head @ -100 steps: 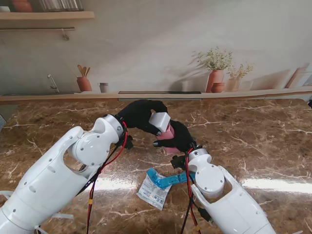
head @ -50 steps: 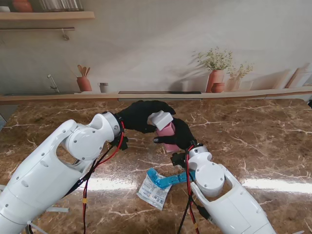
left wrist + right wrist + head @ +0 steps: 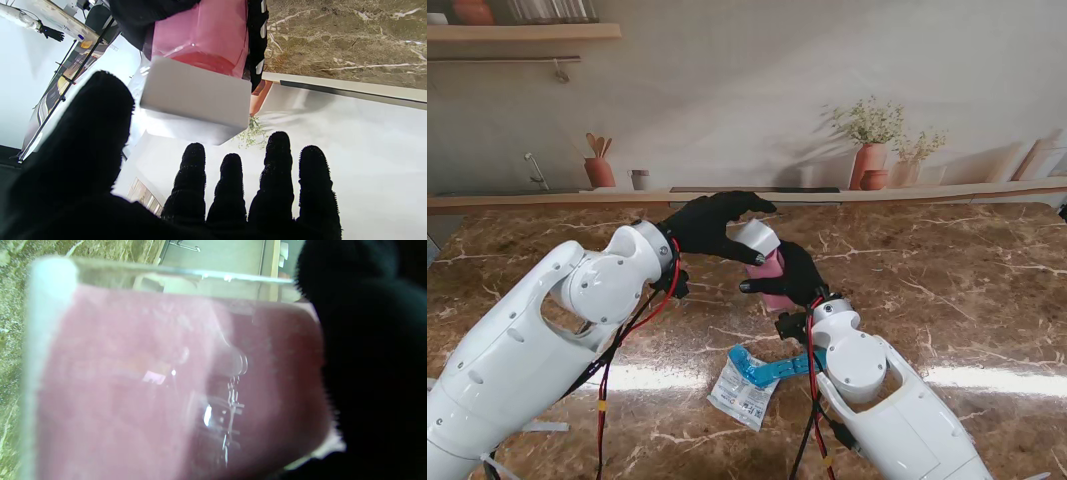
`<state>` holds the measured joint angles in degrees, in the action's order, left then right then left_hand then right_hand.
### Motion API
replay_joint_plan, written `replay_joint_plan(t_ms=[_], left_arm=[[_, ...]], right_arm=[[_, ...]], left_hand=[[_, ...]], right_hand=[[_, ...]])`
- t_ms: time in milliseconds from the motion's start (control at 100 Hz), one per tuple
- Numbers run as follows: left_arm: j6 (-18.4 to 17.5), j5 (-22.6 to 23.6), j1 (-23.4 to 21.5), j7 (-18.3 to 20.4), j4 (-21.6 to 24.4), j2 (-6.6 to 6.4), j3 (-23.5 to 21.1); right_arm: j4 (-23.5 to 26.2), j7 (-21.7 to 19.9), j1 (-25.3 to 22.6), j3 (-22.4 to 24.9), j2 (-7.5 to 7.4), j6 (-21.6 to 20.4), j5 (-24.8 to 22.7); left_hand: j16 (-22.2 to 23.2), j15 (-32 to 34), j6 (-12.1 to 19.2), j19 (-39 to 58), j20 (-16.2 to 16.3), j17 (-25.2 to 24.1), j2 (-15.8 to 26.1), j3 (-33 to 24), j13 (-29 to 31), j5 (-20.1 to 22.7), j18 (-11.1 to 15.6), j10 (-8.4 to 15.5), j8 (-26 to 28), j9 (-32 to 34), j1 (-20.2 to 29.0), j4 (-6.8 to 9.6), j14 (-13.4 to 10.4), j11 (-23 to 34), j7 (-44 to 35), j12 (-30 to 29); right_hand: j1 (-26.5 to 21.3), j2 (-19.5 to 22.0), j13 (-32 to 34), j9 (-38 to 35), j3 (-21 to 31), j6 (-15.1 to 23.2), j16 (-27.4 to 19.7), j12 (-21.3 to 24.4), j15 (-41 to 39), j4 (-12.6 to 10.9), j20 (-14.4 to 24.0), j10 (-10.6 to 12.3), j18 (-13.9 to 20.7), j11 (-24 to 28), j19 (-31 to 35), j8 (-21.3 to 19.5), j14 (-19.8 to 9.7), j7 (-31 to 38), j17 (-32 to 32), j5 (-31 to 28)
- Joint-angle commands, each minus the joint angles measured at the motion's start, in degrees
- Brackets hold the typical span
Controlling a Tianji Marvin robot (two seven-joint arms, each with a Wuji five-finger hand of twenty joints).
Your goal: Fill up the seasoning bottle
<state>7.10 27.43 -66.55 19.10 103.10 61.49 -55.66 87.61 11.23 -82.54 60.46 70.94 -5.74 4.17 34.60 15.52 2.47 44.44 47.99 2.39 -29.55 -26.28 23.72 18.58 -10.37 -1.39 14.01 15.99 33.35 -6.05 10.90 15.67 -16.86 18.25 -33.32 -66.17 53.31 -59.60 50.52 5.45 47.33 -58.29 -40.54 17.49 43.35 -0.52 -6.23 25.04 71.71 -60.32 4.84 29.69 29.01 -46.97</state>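
Left hand [image 3: 712, 226] sits mid-table, black glove, fingers spread and straight in the left wrist view, holding nothing; fingertips [image 3: 195, 166] clear of the white cap [image 3: 195, 101], thumb close beside it but contact unclear. So left hand reads as apart, empty, hovering next to the cap.

White cap [image 3: 754, 238] sits on top of the seasoning bottle [image 3: 770, 277], tilted in the stand view; cannot tell if it is seated fully or just resting. Bottle is clear-walled with pink contents; in the right wrist view the pink [image 3: 166, 383] fills most of the body, with a clear band at one end.

Right hand [image 3: 795, 275] is clamped around the bottle, fingers wrapped on its side, bottle held near table centre, just right of the left hand. The base is lifted off the table.

Nearer to me, on the table [image 3: 967, 280]: a torn white sachet [image 3: 740, 392] with a blue strip [image 3: 772, 368] across it, lying flat beside the right forearm, well apart from the bottle.

Progress judgement: sachet looks opened and set down, bottle looks mostly full, cap on the neck. Filling seems done; likely left is confirming the cap is closed and releasing it.
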Motion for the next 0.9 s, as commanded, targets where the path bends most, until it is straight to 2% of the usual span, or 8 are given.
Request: replay_joint_plan(t_ms=[0, 100, 270, 370, 550, 650, 850, 890], left_arm=[[-1.16, -1.44, 0.55, 2.04, 0.53, -0.08, -0.19], [-2.71, -2.87, 2.20, 9.40, 1.12, -1.59, -0.63], [-2.59, -6.42, 5.42, 17.97, 1.10, -3.39, -0.03], [-2.39, -5.36, 5.78, 17.83, 1.08, -3.40, 0.53], [-3.71, -1.09, 5.35, 12.88, 0.26, -2.42, 1.35], [-3.97, 0.39, 5.30, 10.00, -0.23, -1.80, 1.94], [-5.10, 0.87, 6.16, 5.57, -1.61, -0.66, 3.29], [-4.80, 0.40, 6.49, 5.16, -1.89, -0.48, 3.61]], right_arm=[[0.85, -0.55, -0.10, 0.18, 0.43, 0.19, 0.61], [0.98, -0.60, -0.20, 0.36, 0.39, 0.21, 0.62], [1.09, -0.57, -0.28, 0.54, 0.38, 0.23, 0.68], [1.09, -0.59, -0.32, 0.55, 0.40, 0.20, 0.92], [1.12, -0.76, -0.43, 0.52, 0.37, -0.18, 1.17], [1.25, -0.82, -0.52, 0.49, 0.31, -0.71, 1.10], [1.82, -0.60, -0.76, 0.35, 0.22, -1.27, 0.30], [1.90, -0.56, -0.79, 0.31, 0.22, -1.34, 0.28]], left_hand=[[1.17, 1.28, 4.60, 2.02, 0.99, -0.03, -1.47, 0.47, 0.35, -1.47, -1.28, 1.29, 1.56, -0.65, -0.04, 2.14, 1.52, -1.63, 0.47, 0.86], [-0.34, -1.97, 7.66, -2.07, -1.42, -3.50, -3.38, -10.07, -4.34, -3.53, 0.46, 3.00, 2.56, -5.14, 1.59, 2.95, -0.01, -4.53, 1.37, -0.19], [-1.95, -4.67, 7.37, -8.19, -2.10, -6.22, -0.23, -29.11, -8.47, -9.75, 3.04, 3.46, 3.99, -8.04, 5.85, 7.37, -2.69, -11.51, 3.79, -0.35], [-1.09, -3.94, 6.76, -8.34, -0.89, -5.13, 0.17, -35.76, -6.86, -10.43, 4.18, 3.47, 6.30, -7.75, 15.40, 2.81, -3.32, -10.95, 4.53, 1.45], [3.84, 0.90, 4.43, -1.76, 0.67, -1.47, -1.98, -31.95, -0.23, -9.76, 5.65, 4.40, 12.69, -3.91, 13.34, 1.29, -4.05, -1.14, -3.78, 5.15], [8.49, 5.78, 1.89, 4.35, 1.16, 1.14, -4.08, -27.20, 4.55, -6.26, 6.13, 4.43, 16.33, 1.66, 11.93, -0.04, -4.07, 3.97, -12.06, 7.50], [13.38, 12.36, 3.88, 13.21, 1.50, 7.59, -4.75, -22.67, 14.88, 8.76, 3.90, 3.71, 22.79, 19.74, 8.49, -0.69, -2.59, 10.27, -25.94, 12.67], [13.46, 13.28, 4.43, 15.13, 1.03, 8.74, -3.55, -16.32, 17.16, 12.45, 3.06, 3.04, 22.42, 24.00, 11.08, -4.18, -1.88, 10.95, -27.51, 13.72]], right_hand=[[-15.81, 35.33, 4.12, -5.20, 14.38, 13.29, 6.81, -4.48, -26.05, -3.44, 6.14, 7.47, 0.43, 16.75, 15.46, -7.19, -4.85, 23.13, 3.88, -11.34], [-15.81, 35.34, 4.21, -5.26, 14.42, 13.31, 6.83, -4.48, -26.09, -3.45, 6.16, 7.41, 0.43, 16.76, 15.45, -7.17, -4.87, 23.13, 3.88, -11.37], [-15.77, 35.38, 4.28, -5.33, 14.43, 13.27, 6.87, -4.49, -26.19, -3.44, 6.23, 7.40, 0.31, 16.80, 15.48, -7.13, -4.89, 23.15, 3.88, -11.40], [-15.80, 35.33, 4.28, -5.35, 14.46, 13.24, 6.88, -4.47, -26.23, -3.46, 6.27, 7.41, 0.29, 16.78, 15.50, -7.11, -4.81, 23.17, 3.90, -11.46], [-15.77, 35.32, 4.34, -5.39, 14.47, 13.19, 6.91, -4.47, -26.32, -3.45, 6.33, 7.40, 0.28, 16.79, 15.54, -7.07, -4.79, 23.17, 3.95, -11.48], [-15.78, 35.34, 4.34, -5.39, 14.49, 13.20, 6.92, -4.46, -26.35, -3.45, 6.37, 7.37, 0.29, 16.78, 15.55, -7.05, -4.75, 23.16, 3.95, -11.47], [-15.75, 35.33, 4.36, -5.41, 14.46, 13.30, 6.92, -4.44, -26.36, -3.45, 6.42, 7.35, 0.29, 16.75, 15.53, -7.00, -4.86, 23.12, 3.96, -11.46], [-15.75, 35.33, 4.37, -5.42, 14.46, 13.24, 6.92, -4.44, -26.37, -3.45, 6.42, 7.37, 0.29, 16.76, 15.53, -6.99, -4.85, 23.13, 3.96, -11.47]])
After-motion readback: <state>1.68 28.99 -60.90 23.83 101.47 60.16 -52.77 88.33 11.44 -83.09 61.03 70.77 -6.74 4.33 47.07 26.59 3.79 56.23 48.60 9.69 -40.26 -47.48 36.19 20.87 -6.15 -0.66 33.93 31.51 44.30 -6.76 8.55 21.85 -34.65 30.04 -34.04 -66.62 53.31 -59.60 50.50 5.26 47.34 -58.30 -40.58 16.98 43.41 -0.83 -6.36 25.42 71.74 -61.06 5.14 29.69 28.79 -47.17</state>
